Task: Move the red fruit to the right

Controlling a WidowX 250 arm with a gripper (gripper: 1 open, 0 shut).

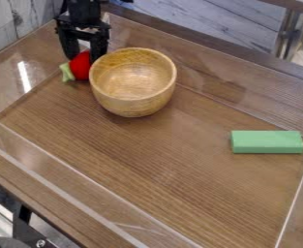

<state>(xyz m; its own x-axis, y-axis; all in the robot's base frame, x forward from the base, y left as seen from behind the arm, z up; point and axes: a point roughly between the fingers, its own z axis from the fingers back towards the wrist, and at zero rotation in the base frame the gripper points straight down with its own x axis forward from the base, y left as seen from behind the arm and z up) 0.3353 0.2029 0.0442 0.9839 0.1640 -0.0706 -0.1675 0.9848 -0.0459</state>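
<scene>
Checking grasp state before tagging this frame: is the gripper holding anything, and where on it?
Nothing is held. The gripper stands open, pointing down over the red fruit, its fingers either side of the top, not closed on it. The fruit sits on the table beside the wooden bowl.

One red fruit (77,67), one wooden bowl (133,81), one green block (267,141)
</scene>
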